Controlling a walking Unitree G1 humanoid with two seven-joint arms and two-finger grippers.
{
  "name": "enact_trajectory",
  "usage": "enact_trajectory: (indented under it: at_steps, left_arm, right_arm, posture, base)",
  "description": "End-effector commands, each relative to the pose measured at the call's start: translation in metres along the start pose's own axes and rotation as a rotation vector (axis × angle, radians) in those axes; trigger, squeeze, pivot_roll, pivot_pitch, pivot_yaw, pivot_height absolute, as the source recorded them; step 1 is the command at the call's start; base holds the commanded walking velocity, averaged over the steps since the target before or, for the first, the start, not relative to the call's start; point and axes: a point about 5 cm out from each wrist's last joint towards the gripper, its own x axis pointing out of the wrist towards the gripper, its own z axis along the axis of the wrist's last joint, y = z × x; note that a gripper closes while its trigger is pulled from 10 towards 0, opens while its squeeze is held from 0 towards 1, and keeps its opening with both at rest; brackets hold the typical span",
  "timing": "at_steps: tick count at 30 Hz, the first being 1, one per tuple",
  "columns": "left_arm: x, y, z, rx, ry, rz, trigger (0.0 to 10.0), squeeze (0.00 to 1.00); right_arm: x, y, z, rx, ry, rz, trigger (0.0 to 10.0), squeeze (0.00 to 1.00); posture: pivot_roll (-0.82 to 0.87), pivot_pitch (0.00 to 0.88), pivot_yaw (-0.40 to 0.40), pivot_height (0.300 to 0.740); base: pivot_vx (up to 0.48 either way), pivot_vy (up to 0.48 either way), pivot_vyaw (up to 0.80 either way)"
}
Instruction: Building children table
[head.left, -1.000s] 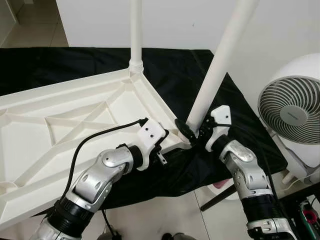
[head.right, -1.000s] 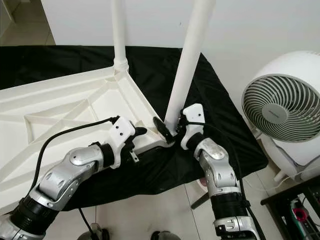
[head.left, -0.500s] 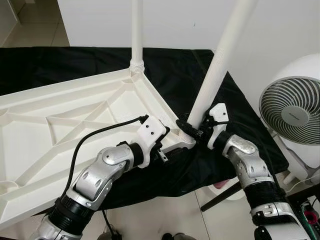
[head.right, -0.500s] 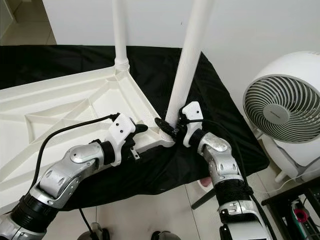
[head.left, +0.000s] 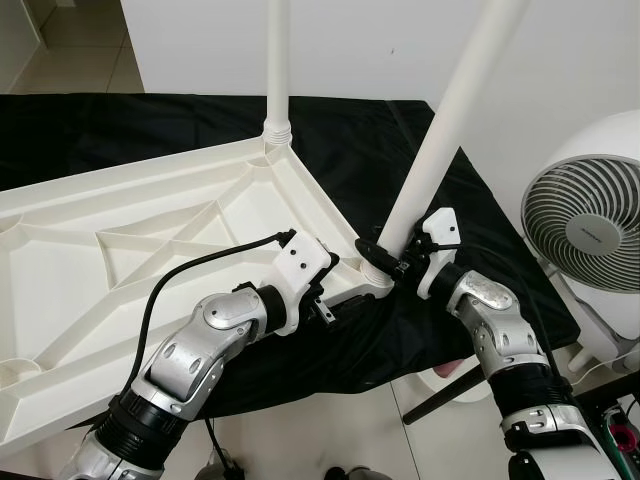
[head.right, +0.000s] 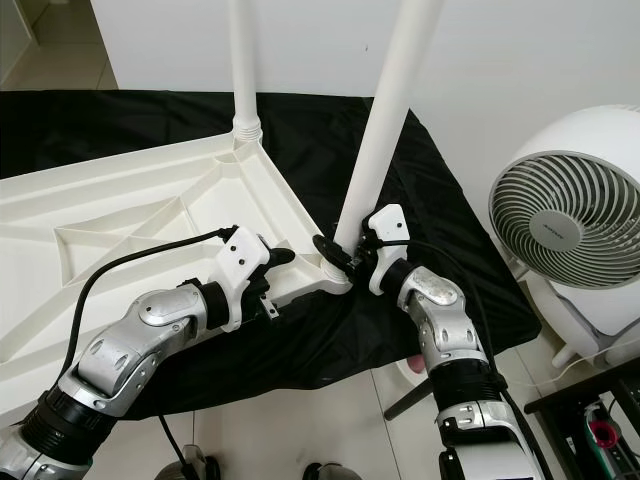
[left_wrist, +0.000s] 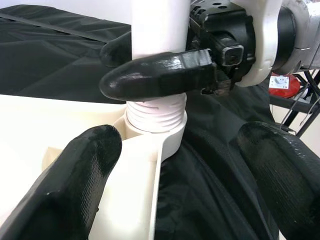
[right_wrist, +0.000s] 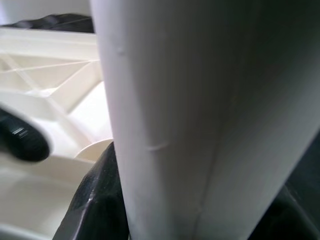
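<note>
Left gripper (left_wrist: 170, 195), fingers apart, straddles the inverted white tabletop's (head.left: 150, 230) corner. Right gripper (head.left: 385, 258) clamps the leg (head.left: 440, 130) base at 3 o'clock; long axis near-upright, leaning right. Second leg (head.left: 277, 70) upright at 12 o'clock. No legible writing.

Tabletop (head.left: 150, 230) on cloth (head.left: 420, 330), fan (head.left: 585, 230) right

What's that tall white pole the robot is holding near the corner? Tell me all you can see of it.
The near table leg is a smooth white plastic-looking tube, leaning, running out of the picture's top. Its ribbed, threaded foot sits in the corner socket of the upturned white tabletop, threads still showing. The right gripper clasps it just above the threads; the left gripper is at the tabletop's corner beside it.
</note>
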Motion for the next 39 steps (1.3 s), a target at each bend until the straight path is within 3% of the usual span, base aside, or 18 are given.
enact_trajectory:
  at_steps: [1,6,8,9,12,14,17,21,27,29,32,39]
  left_arm:
    - [0.000,-0.006,0.000,-0.003,0.003,-0.074,10.0,0.00]
    - [0.001,-0.006,0.000,-0.005,0.001,-0.072,10.0,0.00]
    - [0.001,-0.006,0.000,-0.006,0.000,-0.073,10.0,0.00]
    - [0.001,-0.006,0.000,-0.006,0.000,-0.073,10.0,0.00]
    - [0.002,-0.006,0.000,-0.006,-0.001,-0.074,10.0,0.00]
    - [0.003,-0.006,0.000,-0.006,-0.002,-0.074,10.0,0.00]
    - [0.003,-0.006,0.000,-0.005,-0.003,-0.075,10.0,0.00]
    - [0.002,-0.005,0.001,-0.003,-0.002,-0.074,10.0,0.00]
    - [0.002,-0.005,0.001,-0.005,-0.004,-0.071,10.0,0.00]
    - [0.002,-0.005,0.001,-0.006,-0.004,-0.068,10.0,0.00]
    - [0.002,-0.004,0.001,-0.006,-0.004,-0.067,10.0,0.00]
    - [0.001,-0.005,0.001,-0.005,-0.003,-0.069,10.0,0.00]
  right_arm:
    - [-0.001,0.002,-0.009,0.027,0.039,-0.080,10.0,0.00]
    - [0.003,0.010,-0.009,0.035,0.027,-0.178,10.0,0.00]
    - [0.005,0.018,-0.012,0.084,0.019,-0.305,10.0,0.00]
    - [0.005,0.018,-0.012,0.084,0.019,-0.305,10.0,0.00]
    - [0.006,0.026,-0.012,0.141,-0.001,-0.536,10.0,0.00]
    - [0.007,0.029,-0.013,0.164,-0.006,-0.585,10.0,0.00]
    - [0.009,0.038,-0.011,0.141,-0.008,-0.638,10.0,0.00]
    - [0.017,0.059,-0.007,0.151,-0.009,-0.563,10.0,0.00]
    - [0.011,0.053,-0.007,0.166,0.000,-0.617,10.0,0.00]
    - [0.011,0.051,-0.006,0.172,-0.011,-0.620,10.0,1.00]
    - [0.011,0.050,-0.005,0.172,-0.017,-0.625,10.0,1.00]
    - [0.004,0.027,0.003,0.168,-0.064,-0.564,10.0,1.00]
  posture:
    - [0.07,0.095,-0.066,0.740]
    - [0.07,0.094,-0.068,0.740]
    - [0.07,0.091,-0.068,0.740]
    - [0.07,0.091,-0.068,0.740]
    - [0.07,0.088,-0.068,0.740]
    - [0.07,0.088,-0.068,0.740]
    - [0.07,0.087,-0.069,0.740]
    - [0.07,0.086,-0.069,0.740]
    - [0.07,0.088,-0.072,0.740]
    - [0.07,0.089,-0.072,0.740]
    - [0.07,0.089,-0.072,0.740]
    - [0.07,0.085,-0.071,0.740]
  base:
    - [0.000,0.000,0.00]
    - [0.000,0.000,0.00]
    - [0.000,0.000,0.00]
    - [0.000,0.000,0.00]
    - [0.000,0.000,0.00]
    - [0.000,0.000,0.00]
    - [0.000,0.000,0.00]
    - [0.000,0.000,0.00]
    - [0.000,0.000,0.00]
    - [0.000,0.000,0.00]
    - [0.000,0.000,0.00]
    - [0.000,0.000,0.00]
